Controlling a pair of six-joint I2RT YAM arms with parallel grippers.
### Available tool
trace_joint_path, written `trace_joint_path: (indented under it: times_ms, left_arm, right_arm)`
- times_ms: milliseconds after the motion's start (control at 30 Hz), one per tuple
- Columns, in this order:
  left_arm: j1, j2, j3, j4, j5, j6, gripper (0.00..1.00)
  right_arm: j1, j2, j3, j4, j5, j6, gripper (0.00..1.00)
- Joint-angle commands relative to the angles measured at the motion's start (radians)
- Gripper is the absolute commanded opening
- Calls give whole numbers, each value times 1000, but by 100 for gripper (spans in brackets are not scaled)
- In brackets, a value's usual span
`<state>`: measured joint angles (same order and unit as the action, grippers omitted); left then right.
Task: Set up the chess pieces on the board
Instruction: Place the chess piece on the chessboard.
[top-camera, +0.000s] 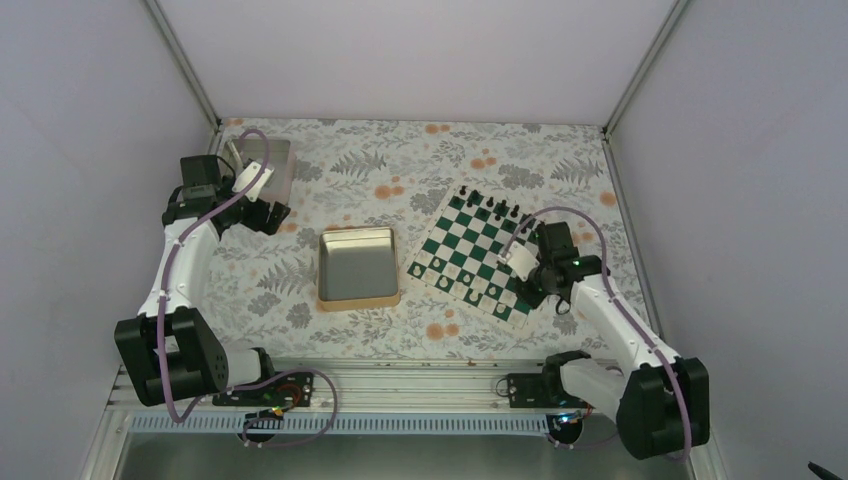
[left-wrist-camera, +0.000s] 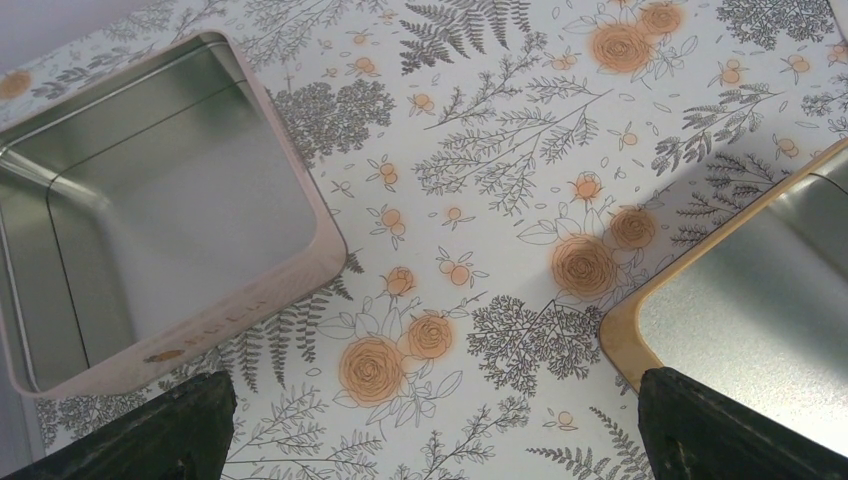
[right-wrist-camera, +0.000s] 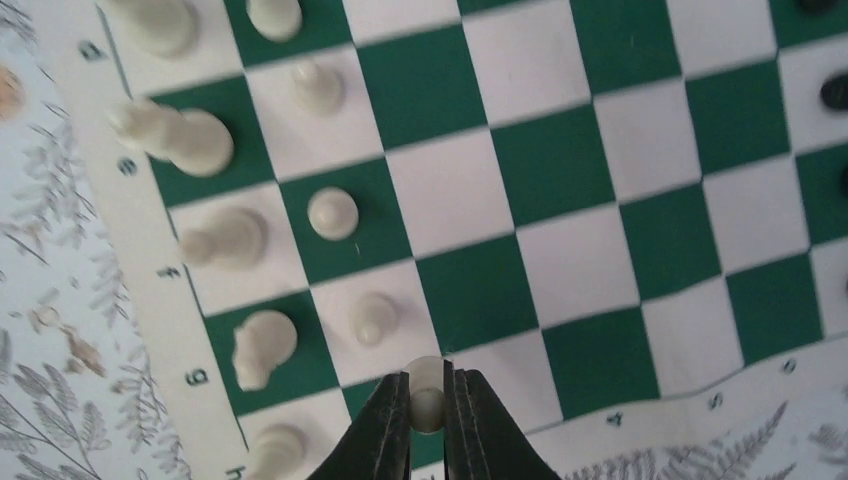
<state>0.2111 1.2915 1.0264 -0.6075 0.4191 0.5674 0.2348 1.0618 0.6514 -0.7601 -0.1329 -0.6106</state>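
The green and white board (top-camera: 470, 255) (right-wrist-camera: 600, 200) lies right of centre on the table. Several white chess pieces stand in two rows along its near edge, among them a knight (right-wrist-camera: 262, 345) and a pawn (right-wrist-camera: 332, 213). My right gripper (right-wrist-camera: 428, 395) (top-camera: 528, 268) is shut on a white pawn (right-wrist-camera: 427, 390), held over the corner of the board by the H file. Black pieces (top-camera: 490, 205) line the far edge. My left gripper (left-wrist-camera: 430, 425) (top-camera: 268, 200) hangs open over bare cloth at the far left, nothing between its fingers.
A gold-rimmed metal tin (top-camera: 358, 265) (left-wrist-camera: 760, 290) sits at the table's centre. A pinkish square tray (left-wrist-camera: 150, 210) (top-camera: 262, 160) stands at the back left by the left gripper. A floral cloth (top-camera: 440, 150) covers the table; grey walls close it in.
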Motion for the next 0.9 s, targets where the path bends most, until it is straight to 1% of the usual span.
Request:
trace_joint_path:
  times_ms: [0, 100, 267, 467, 867]
  left_arm:
    - [-3, 3, 9, 11, -1, 2, 100]
    - [-3, 11, 9, 13, -5, 2, 100]
    - [-3, 20, 9, 12, -10, 2, 100]
    - [-3, 20, 6, 15, -17, 2, 100]
    - [-3, 19, 6, 15, -23, 1, 100]
  right_arm:
    - [-94, -44, -57, 14, -24, -88, 9]
    - [-148, -47, -62, 2, -55, -119, 10]
    - [-215, 13, -51, -33, -103, -166, 11]
    - [-224, 84, -37, -65, -140, -203, 10]
    - [-224, 149, -33, -75, -160, -219, 11]
